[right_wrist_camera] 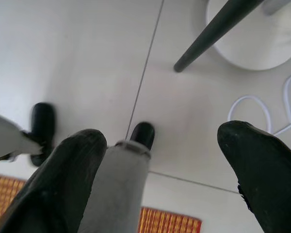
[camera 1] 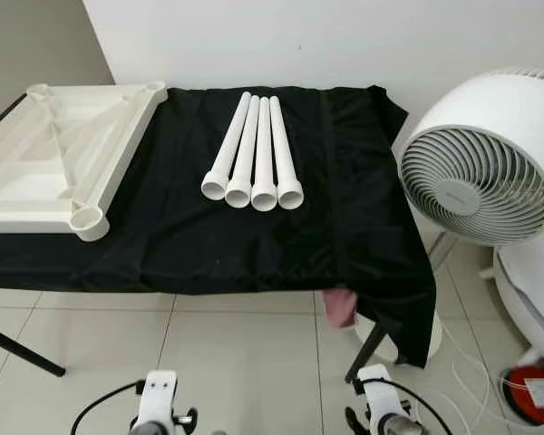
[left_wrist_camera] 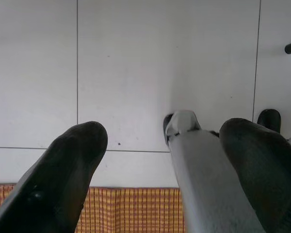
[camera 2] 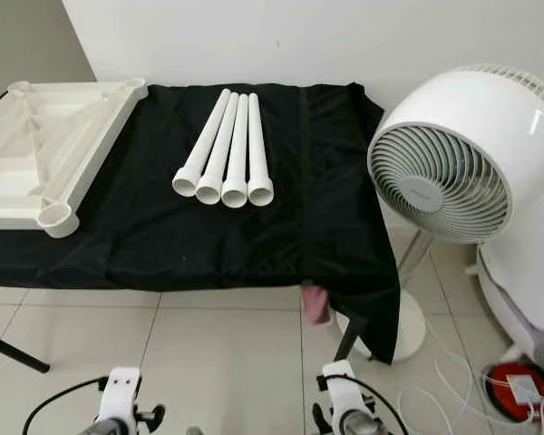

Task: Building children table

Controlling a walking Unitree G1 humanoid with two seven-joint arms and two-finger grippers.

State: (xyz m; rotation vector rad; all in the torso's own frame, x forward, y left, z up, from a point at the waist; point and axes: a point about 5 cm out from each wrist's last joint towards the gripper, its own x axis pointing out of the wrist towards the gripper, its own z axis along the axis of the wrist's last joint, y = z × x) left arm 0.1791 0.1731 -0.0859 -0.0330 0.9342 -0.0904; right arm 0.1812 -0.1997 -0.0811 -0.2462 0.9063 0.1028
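Observation:
A white children's tabletop point(camera 1: 50, 154) lies upside down on the left of a black-draped table point(camera 1: 344, 217), with round leg sockets at its corners; one socket point(camera 1: 89, 218) is nearest me. Several white tube legs point(camera 1: 252, 154) lie side by side mid-table, open ends toward me. Both arms hang low in front of the table, the left wrist point(camera 1: 156, 399) and right wrist point(camera 1: 381, 403) at the picture's lower edge. My left gripper point(left_wrist_camera: 167, 131) is open over the floor tiles with nothing in it. My right gripper point(right_wrist_camera: 165, 136) is open too, empty.
A big white fan point(camera 1: 479, 177) stands just right of the table, its round base point(right_wrist_camera: 247, 34) and a black table leg point(right_wrist_camera: 213, 34) near my right gripper. White cables point(right_wrist_camera: 262, 111) and a red device point(camera 1: 530, 394) lie on the floor. An orange checked mat point(left_wrist_camera: 131, 208) is under me.

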